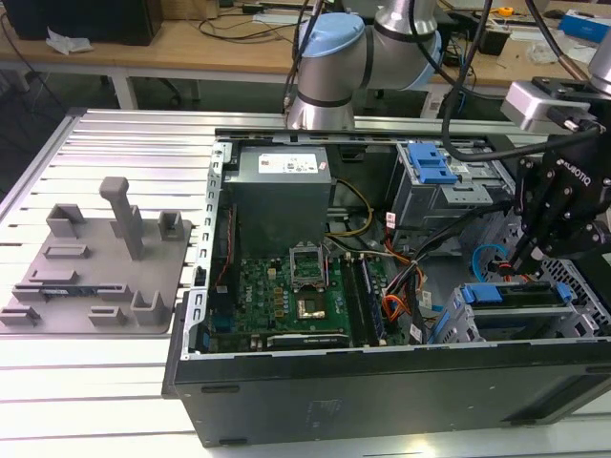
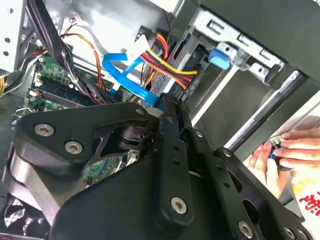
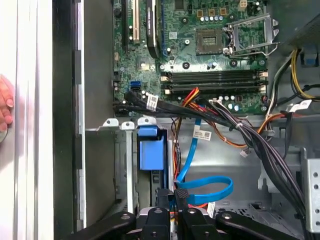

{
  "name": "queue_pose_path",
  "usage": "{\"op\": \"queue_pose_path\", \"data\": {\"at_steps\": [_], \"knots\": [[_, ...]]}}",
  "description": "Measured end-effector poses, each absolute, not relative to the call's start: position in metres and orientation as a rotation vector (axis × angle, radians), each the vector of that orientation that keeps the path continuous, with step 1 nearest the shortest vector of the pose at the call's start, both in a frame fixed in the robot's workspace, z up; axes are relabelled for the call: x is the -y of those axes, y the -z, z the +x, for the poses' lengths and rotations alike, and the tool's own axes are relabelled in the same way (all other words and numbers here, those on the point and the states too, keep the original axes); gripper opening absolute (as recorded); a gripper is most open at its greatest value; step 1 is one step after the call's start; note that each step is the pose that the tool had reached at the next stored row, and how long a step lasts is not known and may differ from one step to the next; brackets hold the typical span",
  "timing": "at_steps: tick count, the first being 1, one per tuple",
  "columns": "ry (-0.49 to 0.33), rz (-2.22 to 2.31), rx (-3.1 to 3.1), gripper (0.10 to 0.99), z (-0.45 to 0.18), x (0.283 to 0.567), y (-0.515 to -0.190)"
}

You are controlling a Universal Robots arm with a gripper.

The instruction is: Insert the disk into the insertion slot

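While the black, angular gripper [image 1: 523, 260] hangs inside the open computer case [image 1: 382, 401], its linked metal fingers are drawn nearly together with a small gap between the tips, and something is most likely held in them. In both wrist views the tips [image 3: 172, 197] [image 2: 169, 105] sit beside a flat, glossy blue ribbon cable [image 3: 205, 187].

The disk [image 1: 506, 293] stands upright in the insertion slot [image 1: 535, 329], at the exterior view's right, just below the gripper. Its bright blue plastic carrier frames a dark slab, and the grey sheet-metal cage boxes it in. In the first wrist view the smooth blue carrier end [image 3: 150, 152] shows between the folded grey walls of the slot [image 3: 127, 165].

Behind it stands a taller silver cage [image 1: 449, 196] topped with a ribbed blue clip [image 1: 430, 164]. A green circuit board [image 1: 296, 296] covers the case floor, with bundles of red, yellow and black wires [image 3: 240, 130] crossing over it.

The case rests on a ribbed aluminium table [image 1: 95, 382], beside a matte grey plastic fixture [image 1: 95, 272] with blocky posts. A person's hand [image 2: 285, 152] rests outside the case wall.
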State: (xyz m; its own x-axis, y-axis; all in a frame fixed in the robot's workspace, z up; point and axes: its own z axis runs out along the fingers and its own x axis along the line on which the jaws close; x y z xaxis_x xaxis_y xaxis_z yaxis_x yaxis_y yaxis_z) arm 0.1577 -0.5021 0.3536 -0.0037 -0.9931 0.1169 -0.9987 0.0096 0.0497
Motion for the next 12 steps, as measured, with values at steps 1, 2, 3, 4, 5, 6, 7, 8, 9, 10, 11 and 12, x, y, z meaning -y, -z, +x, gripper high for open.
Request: {"op": "queue_pose_path", "data": {"at_steps": [1, 2, 3, 4, 5, 6, 7, 8, 9, 10, 11, 12], "knots": [[-0.072, 2.130, 2.145, 0.165, 0.158, 0.502, -0.354], [-0.072, 2.130, 2.144, 0.165, 0.158, 0.502, -0.354], [-0.072, 2.130, 2.144, 0.165, 0.158, 0.502, -0.354], [-0.071, 2.130, 2.145, 0.165, 0.158, 0.503, -0.353], [-0.048, 2.137, 2.159, 0.165, 0.158, 0.507, -0.352], [-0.037, 2.139, 2.167, 0.165, 0.158, 0.508, -0.351], [-0.033, 2.134, 2.175, 0.165, 0.158, 0.510, -0.351], [-0.030, 2.129, 2.178, 0.165, 0.161, 0.512, -0.351], [-0.028, 2.126, 2.179, 0.165, 0.162, 0.513, -0.351], [-0.028, 2.126, 2.179, 0.165, 0.162, 0.512, -0.351], [-0.028, 2.126, 2.179, 0.165, 0.162, 0.512, -0.350], [-0.028, 2.126, 2.179, 0.165, 0.162, 0.512, -0.351]]}}
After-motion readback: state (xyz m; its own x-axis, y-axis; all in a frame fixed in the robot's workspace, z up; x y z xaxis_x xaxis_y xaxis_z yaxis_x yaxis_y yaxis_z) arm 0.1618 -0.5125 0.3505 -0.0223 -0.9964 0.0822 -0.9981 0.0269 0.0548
